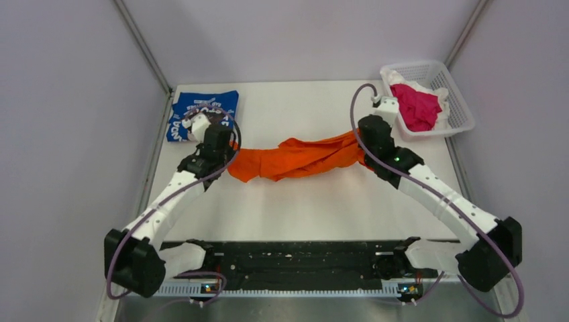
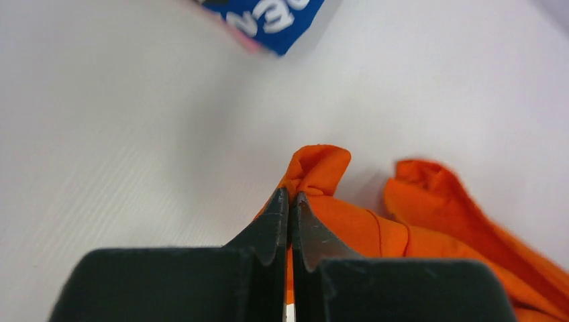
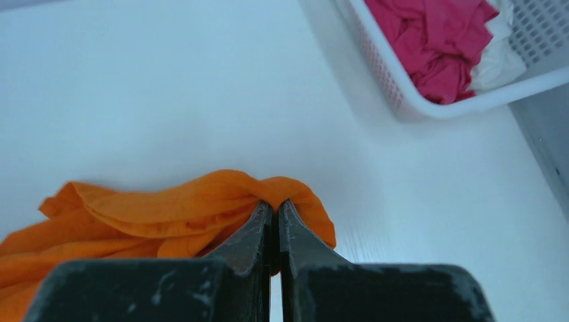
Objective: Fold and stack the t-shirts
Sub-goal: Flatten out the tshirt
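Observation:
The orange t-shirt [image 1: 298, 157] hangs bunched in a long roll between my two grippers over the middle of the table. My left gripper [image 1: 231, 155] is shut on its left end; in the left wrist view the gripper [image 2: 291, 196] pinches an orange fold [image 2: 322, 168]. My right gripper [image 1: 362, 151] is shut on its right end; in the right wrist view the gripper [image 3: 275, 204] pinches the cloth [image 3: 201, 194]. The blue t-shirt [image 1: 201, 107] with white lettering lies folded at the far left of the table, partly behind my left wrist; a corner of the blue t-shirt [image 2: 275, 20] shows in the left wrist view.
A white mesh basket [image 1: 463, 114] at the far right corner holds pink cloth [image 1: 416, 107] and white cloth; the basket [image 3: 429, 104] also shows in the right wrist view. Metal frame posts stand at the table's back corners. A black rail runs along the near edge [image 1: 302, 258].

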{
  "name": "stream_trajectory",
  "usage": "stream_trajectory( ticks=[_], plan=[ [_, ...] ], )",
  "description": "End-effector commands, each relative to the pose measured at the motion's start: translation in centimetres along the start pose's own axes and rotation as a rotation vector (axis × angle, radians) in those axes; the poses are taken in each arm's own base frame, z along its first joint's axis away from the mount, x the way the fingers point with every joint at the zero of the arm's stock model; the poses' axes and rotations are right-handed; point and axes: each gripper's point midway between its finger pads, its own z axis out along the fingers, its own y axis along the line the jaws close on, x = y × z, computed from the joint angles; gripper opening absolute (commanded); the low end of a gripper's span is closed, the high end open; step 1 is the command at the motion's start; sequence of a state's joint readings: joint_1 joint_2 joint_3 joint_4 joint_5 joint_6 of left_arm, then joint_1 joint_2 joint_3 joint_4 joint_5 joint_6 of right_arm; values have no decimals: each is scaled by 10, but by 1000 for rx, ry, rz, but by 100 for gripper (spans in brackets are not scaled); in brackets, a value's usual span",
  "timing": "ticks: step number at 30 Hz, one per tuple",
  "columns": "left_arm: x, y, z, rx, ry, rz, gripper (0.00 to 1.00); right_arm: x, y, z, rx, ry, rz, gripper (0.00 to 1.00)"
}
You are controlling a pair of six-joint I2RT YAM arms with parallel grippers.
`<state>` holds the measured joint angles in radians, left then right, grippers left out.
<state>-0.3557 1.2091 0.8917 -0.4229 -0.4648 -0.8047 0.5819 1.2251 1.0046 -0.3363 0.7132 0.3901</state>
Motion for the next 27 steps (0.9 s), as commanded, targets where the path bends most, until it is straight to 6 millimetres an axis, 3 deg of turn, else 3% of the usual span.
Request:
stream_trajectory(
  ticks=[1, 6, 9, 12, 15, 17, 20, 24, 25, 27],
  plan=[
    [-89, -16, -57, 94, -268, -89, 0, -90, -26, -40, -6, -227, 93, 0],
    [-156, -20, -128, 240, -500, -148, 0, -155, -49, -97, -83, -414, 169, 0],
    [-183, -9, -170, 269, -588, -187, 0, -184, -59, -133, -160, -504, 215, 0],
    [-197, 7, -200, 285, -661, -229, 0, -194, -72, -160, -210, -560, 248, 0],
    [-191, 12, -206, 314, -667, -248, 0, -186, -75, -167, -248, -566, 276, 0],
    [-173, 6, -190, 339, -612, -234, 0, -162, -62, -155, -288, -506, 271, 0],
    [-122, -13, -133, 330, -416, -170, 0, -101, -39, -117, -292, -318, 260, 1],
    [-27, -5, -49, 191, -115, -95, 0, 28, -15, -60, -221, 44, 296, 8],
    [-7, 2, -34, 142, -58, -85, 0, 58, -14, -50, -188, 128, 286, 14],
    [24, 14, -13, 78, 29, -57, 0, 113, -20, -41, -119, 279, 226, 39]
  ],
)
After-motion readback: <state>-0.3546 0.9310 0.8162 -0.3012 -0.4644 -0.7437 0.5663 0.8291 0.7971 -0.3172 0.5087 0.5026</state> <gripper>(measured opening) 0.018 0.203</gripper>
